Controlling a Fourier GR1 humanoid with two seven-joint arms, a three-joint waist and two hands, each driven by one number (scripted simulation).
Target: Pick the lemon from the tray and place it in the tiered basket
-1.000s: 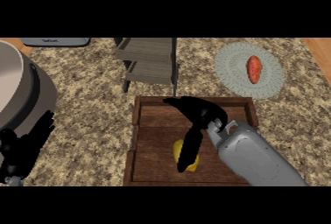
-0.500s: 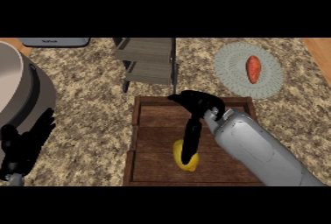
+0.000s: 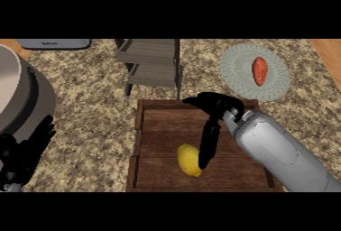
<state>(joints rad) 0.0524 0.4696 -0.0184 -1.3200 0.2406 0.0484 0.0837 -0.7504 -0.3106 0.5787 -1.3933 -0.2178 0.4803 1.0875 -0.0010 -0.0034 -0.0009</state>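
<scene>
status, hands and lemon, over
Right hand open, fingers down beside lemon. Left hand open, resting lower left. Lemon in tray, ungrasped. Nothing between it and tiered basket.

Kitchen, speckled stone counter (image 3: 86, 94), plate (image 3: 234, 74), tiered basket (image 3: 152, 63)

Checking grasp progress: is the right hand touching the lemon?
Cannot tell. In the head view a finger of the right hand overlaps the right edge of the lemon, but its height above it does not show.

Lemon (image 3: 186, 158) partly behind right robot hand (image 3: 218, 108), tray (image 3: 160, 118) corner under forearm (image 3: 279, 153), pot (image 3: 20, 103) cropped left
</scene>
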